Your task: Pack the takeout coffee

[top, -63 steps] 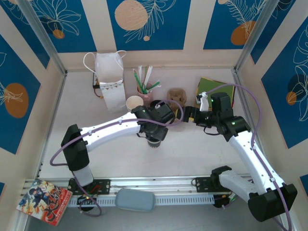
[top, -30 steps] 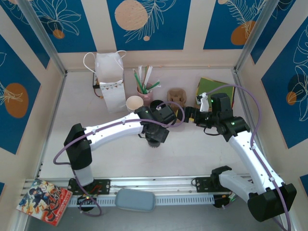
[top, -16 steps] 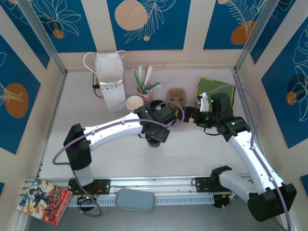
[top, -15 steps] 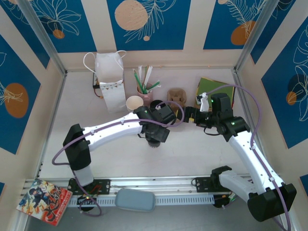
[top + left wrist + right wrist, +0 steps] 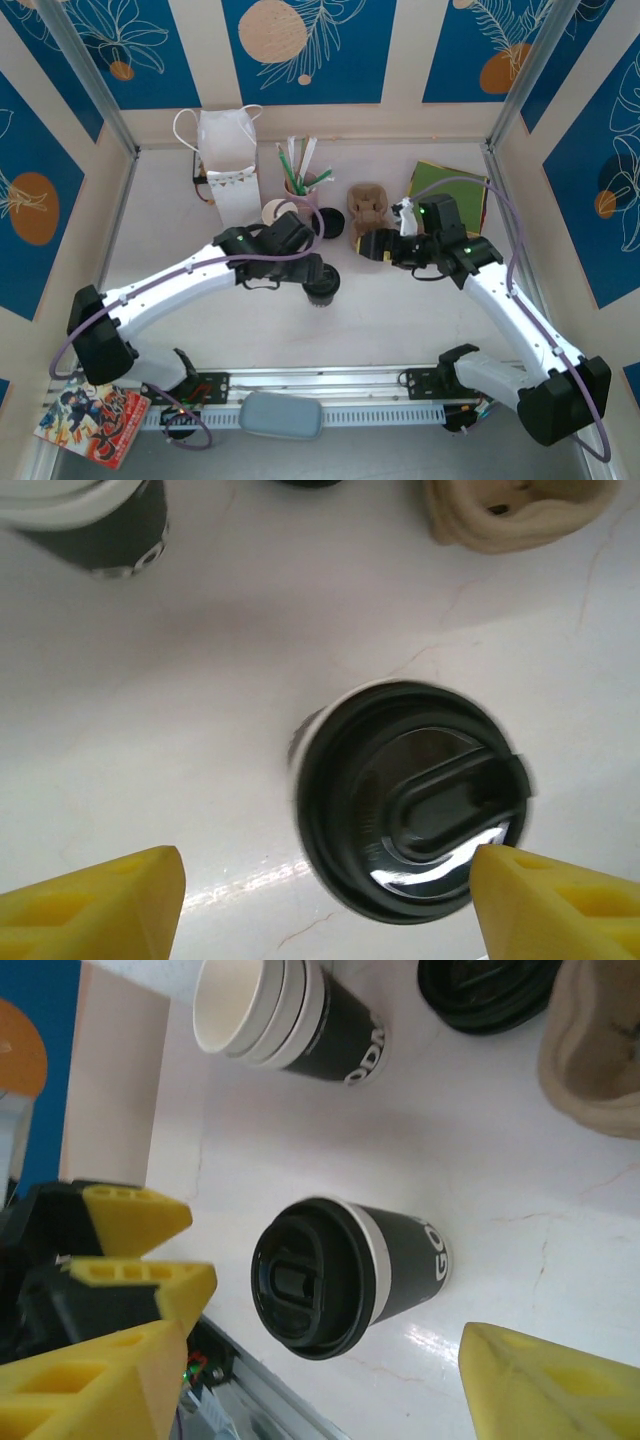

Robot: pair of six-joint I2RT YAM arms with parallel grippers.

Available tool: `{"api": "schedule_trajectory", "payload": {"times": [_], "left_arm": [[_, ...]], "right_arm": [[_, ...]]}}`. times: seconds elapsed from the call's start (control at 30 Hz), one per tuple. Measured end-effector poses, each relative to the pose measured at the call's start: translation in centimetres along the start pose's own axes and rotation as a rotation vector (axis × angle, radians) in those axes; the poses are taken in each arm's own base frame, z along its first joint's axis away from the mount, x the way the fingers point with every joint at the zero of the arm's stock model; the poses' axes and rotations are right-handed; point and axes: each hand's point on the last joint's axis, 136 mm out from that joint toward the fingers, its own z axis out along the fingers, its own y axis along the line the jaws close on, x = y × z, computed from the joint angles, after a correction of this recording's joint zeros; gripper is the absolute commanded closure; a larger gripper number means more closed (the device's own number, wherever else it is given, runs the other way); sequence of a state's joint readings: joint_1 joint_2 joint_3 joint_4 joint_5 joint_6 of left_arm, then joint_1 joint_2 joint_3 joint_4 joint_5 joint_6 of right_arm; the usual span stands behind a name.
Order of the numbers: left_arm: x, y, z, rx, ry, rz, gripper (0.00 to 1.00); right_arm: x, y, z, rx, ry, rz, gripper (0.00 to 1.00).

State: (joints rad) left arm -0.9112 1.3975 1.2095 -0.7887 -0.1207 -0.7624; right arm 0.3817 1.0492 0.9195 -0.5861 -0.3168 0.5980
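Note:
The takeout coffee [image 5: 320, 288], a dark-banded paper cup with a black lid, stands upright on the white table near the middle. My left gripper [image 5: 312, 272] hovers right over it and is open. In the left wrist view the lid [image 5: 410, 800] lies between the yellow fingertips [image 5: 150, 880]; the right tip is at the lid's rim and the left tip stands well clear. My right gripper [image 5: 368, 246] is open, just right of the cup and apart from it. In the right wrist view the coffee [image 5: 340, 1275] sits between its fingers [image 5: 540, 1380]. The white paper bag [image 5: 228, 170] stands at the back left.
A stack of lidless cups [image 5: 275, 212] [image 5: 290, 1020] and a loose black lid [image 5: 328, 222] [image 5: 490, 990] sit just behind the coffee. A beige moulded holder [image 5: 368, 200], a cup of straws [image 5: 300, 178] and a green book [image 5: 450, 190] stand farther back.
The left arm has swung its elbow down and to the left while its gripper stays over the coffee. The right gripper has moved left, closer to the cup.

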Motion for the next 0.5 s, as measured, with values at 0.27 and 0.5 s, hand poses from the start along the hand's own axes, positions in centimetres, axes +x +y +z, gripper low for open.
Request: {"api": "schedule_trajectory", "payload": {"times": [0.27,0.5], "left_arm": [[1.5,1.7,2.2,0.105,0.049,-0.162,0.40],[1.0,0.2,2.4,0.181,0.055,-0.175,0.45]], "right_arm": [[2.2,-0.1,3.6,0.027,0.131,-0.010,0.47],[4.7,-0.6,6.3,0.080,0.234,-0.038,0.53]]}}
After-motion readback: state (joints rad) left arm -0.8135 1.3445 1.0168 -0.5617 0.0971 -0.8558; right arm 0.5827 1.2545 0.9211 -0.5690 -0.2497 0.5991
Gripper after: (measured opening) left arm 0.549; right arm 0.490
